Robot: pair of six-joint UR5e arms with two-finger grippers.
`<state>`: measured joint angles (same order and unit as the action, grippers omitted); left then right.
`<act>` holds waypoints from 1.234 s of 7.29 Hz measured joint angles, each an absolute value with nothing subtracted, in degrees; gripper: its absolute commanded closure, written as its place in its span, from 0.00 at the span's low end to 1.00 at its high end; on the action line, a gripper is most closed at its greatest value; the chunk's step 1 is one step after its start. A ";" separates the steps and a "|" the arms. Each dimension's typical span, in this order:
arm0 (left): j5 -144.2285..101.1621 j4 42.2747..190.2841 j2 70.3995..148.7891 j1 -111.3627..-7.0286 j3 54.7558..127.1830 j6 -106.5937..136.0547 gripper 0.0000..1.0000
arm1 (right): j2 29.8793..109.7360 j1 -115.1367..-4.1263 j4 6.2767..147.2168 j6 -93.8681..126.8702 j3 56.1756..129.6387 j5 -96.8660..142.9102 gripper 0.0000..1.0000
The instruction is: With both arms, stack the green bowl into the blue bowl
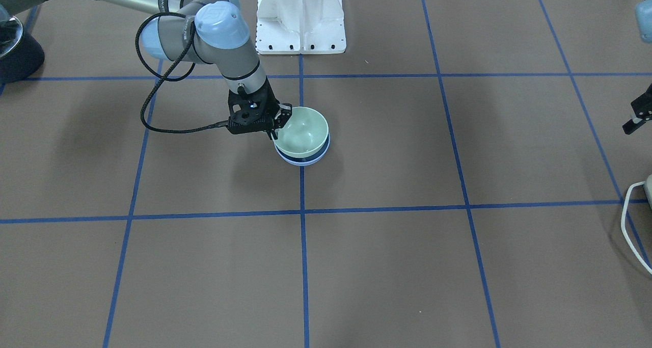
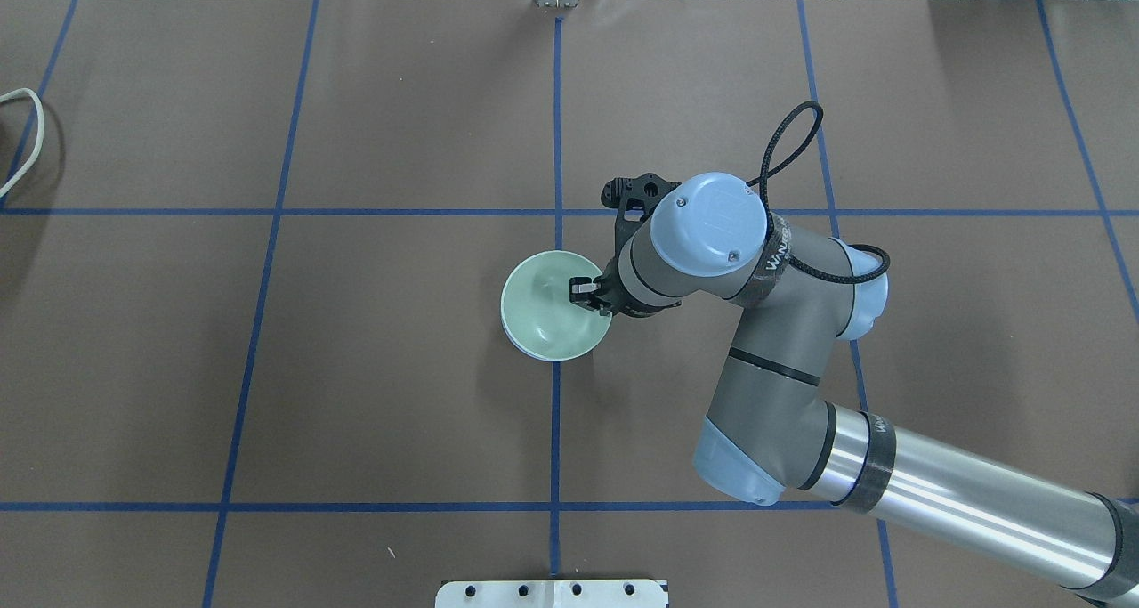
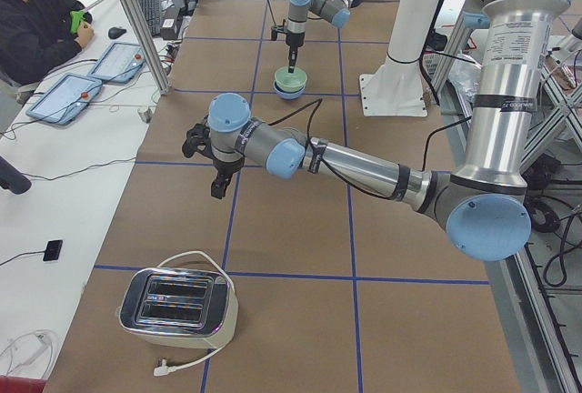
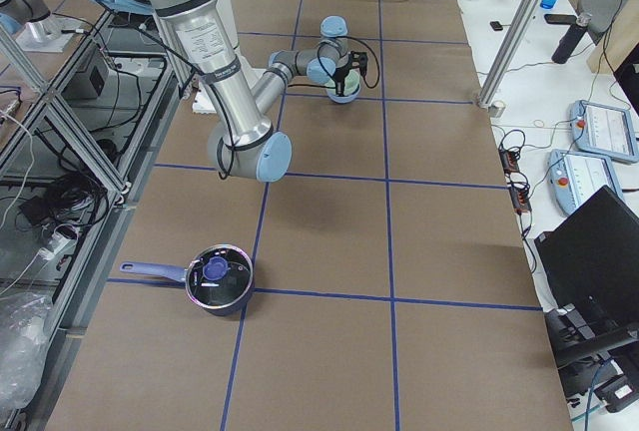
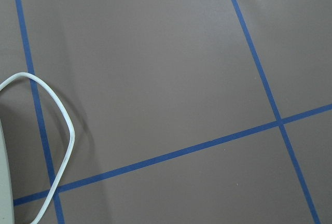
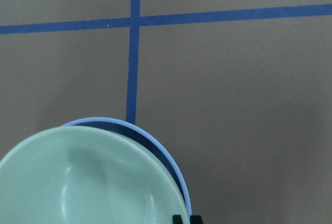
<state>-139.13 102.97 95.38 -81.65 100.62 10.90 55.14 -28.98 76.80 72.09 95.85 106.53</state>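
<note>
The green bowl [image 1: 303,129] sits tilted inside the blue bowl [image 1: 305,159] near the table's middle, on a blue tape line. Only a sliver of the blue bowl's rim shows under it, also in the right wrist view [image 6: 168,154] beside the green bowl [image 6: 88,182]. My right gripper [image 1: 276,125] is shut on the green bowl's rim on the robot's side, one finger inside [image 2: 583,286]. My left gripper [image 1: 634,119] hangs far off at the table's left end, wide open and empty, above bare table [image 3: 216,188].
The white pedestal [image 1: 300,17] stands behind the bowls. A toaster [image 3: 177,307] with a white cable [image 5: 57,110] sits at the left end. A dark pot [image 4: 220,276] sits at the right end. An operator sits beyond the table.
</note>
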 measured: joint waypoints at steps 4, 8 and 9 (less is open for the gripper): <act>-139.13 103.01 95.33 -81.58 100.54 10.90 0.02 | 54.53 -29.00 76.73 72.14 95.17 106.48 1.00; -139.21 102.97 95.28 -81.58 100.66 10.92 0.02 | 54.61 -29.63 74.02 71.64 93.36 105.58 0.00; -139.21 102.95 95.28 -81.61 100.69 10.95 0.02 | 54.59 -29.75 73.84 71.07 93.26 105.52 0.00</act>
<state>-139.21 102.95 95.28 -81.61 100.69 10.95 54.59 -29.75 73.84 71.07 93.26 105.52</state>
